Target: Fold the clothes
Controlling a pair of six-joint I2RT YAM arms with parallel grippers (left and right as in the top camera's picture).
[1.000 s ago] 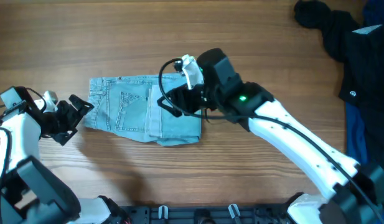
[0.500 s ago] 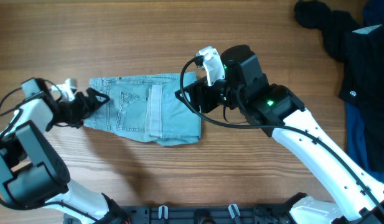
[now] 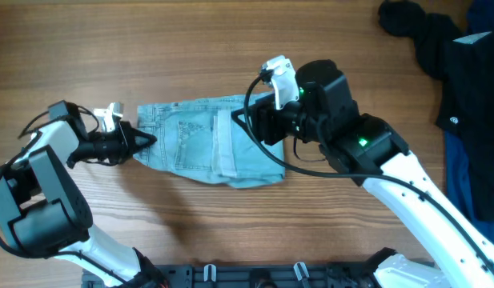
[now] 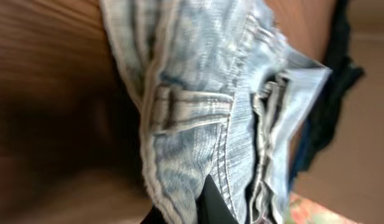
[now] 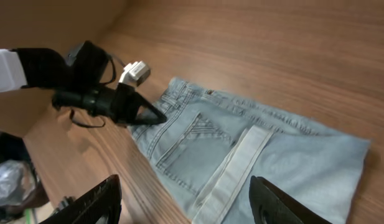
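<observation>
- A pair of faded blue denim shorts (image 3: 200,142) lies folded into a compact rectangle at the middle of the wooden table (image 3: 230,48), back pocket (image 3: 185,134) facing up.
- A cuffed hem (image 3: 224,146) crosses the folded bundle as a pale band, just right of the pocket.
- The left gripper (image 3: 141,142) meets the shorts at their left edge, by the waistband. Its fingers are pinched to a point on the denim there, and the left wrist view is filled with bunched waistband fabric against one dark fingertip (image 4: 208,198).
- The right gripper (image 5: 185,182) hangs above the right half of the shorts with its jaws spread wide, holding nothing and clear of the cloth.
- From overhead, the right arm reaches in from the lower right and its wrist covers the upper right corner of the bundle.
- A black garment (image 3: 439,40) sits heaped at the table's far right corner, well apart from the shorts, with dark blue fabric (image 3: 459,172) along the right edge beside it.
</observation>
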